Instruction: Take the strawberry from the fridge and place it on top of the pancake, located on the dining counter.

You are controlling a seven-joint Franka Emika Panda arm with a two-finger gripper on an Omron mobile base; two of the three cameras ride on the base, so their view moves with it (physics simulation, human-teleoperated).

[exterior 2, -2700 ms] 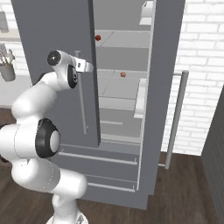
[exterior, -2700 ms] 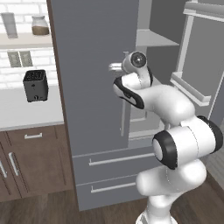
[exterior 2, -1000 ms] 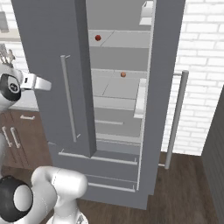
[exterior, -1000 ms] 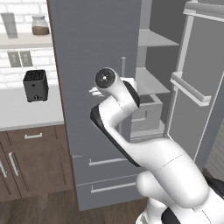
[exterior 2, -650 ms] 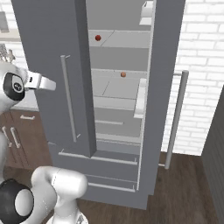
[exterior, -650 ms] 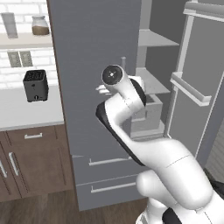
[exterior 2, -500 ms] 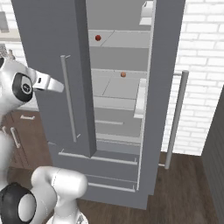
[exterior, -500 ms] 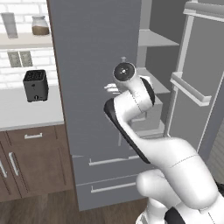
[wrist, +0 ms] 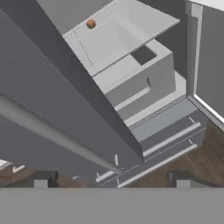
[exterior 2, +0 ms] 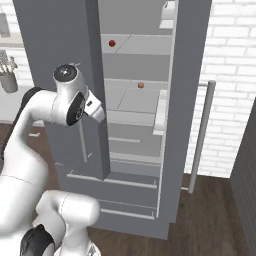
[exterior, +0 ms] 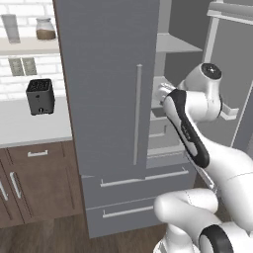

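My end effector [wrist: 111, 177] hangs wide open and empty beside the open fridge [exterior 2: 135, 120]; the strawberry [exterior 2: 112, 43] sits on an upper shelf.

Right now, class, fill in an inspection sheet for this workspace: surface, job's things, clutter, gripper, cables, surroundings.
Surface: pale shelves inside the fridge.
Job's things: fridge open; strawberry on an upper shelf.
Clutter: small orange item on the shelf below.
Grippers: gripper open, empty, beside the door's edge.
Cables: nothing seen.
Surroundings: toaster on a white counter; brown cabinets beneath.
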